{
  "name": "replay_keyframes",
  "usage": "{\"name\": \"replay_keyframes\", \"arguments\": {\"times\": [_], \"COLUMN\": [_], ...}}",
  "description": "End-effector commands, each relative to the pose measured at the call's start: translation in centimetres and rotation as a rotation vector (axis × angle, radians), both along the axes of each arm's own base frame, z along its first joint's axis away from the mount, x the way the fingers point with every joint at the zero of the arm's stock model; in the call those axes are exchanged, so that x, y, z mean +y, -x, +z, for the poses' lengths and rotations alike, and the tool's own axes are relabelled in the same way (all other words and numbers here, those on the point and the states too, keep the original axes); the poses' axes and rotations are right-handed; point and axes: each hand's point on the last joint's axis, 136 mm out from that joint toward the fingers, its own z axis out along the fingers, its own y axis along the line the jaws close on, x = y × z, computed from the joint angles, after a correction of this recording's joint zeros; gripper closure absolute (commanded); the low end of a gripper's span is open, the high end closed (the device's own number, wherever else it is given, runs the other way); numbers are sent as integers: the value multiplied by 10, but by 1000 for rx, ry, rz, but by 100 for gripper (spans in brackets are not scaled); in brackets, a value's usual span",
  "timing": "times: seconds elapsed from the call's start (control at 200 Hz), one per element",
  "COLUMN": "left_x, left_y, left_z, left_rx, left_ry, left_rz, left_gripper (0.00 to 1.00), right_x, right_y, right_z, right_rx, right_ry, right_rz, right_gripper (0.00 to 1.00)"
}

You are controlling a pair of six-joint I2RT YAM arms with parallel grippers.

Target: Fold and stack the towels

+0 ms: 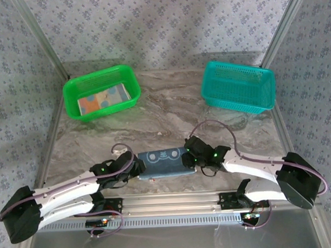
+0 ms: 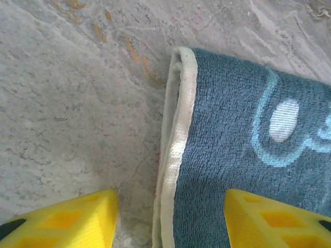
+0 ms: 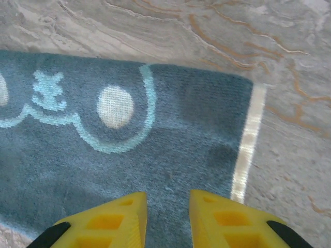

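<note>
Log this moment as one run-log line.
towel: slate-blue, folded, flat on table | left gripper: open, straddling towel's left edge | right gripper: slightly open over towel's right end

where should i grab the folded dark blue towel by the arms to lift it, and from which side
Probably by its short ends, from above. The slate-blue towel lies flat and folded, its cream hem layers stacked at the left end, so the left gripper can straddle that edge and pinch all layers; the right gripper takes the opposite hemmed end.
</note>
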Motion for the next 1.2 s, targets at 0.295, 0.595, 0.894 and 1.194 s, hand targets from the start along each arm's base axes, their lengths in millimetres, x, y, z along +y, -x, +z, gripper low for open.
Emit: {"name": "replay_keyframes", "arguments": {"times": [0.295, 0.595, 0.894, 1.194], "left_x": [-20, -19, -3, 2], "left_y": [-13, -7, 0, -8], "left_z": [5, -12, -53, -41], "left_rx": [-29, 23, 119, 117], "left_ry": [58, 4, -221, -347], "left_rz": [0, 6, 5, -20], "left_gripper": [50, 50, 68, 100], "right_x": [4, 3, -7, -44], "right_y": [-2, -2, -3, -8], "right_z": [-19, -25, -7, 50], "right_rx": [0, 4, -27, -184], "right_ry": [15, 20, 2, -94], "right_rz": [7, 5, -15, -98], "right_gripper": [74, 74, 64, 25]}}
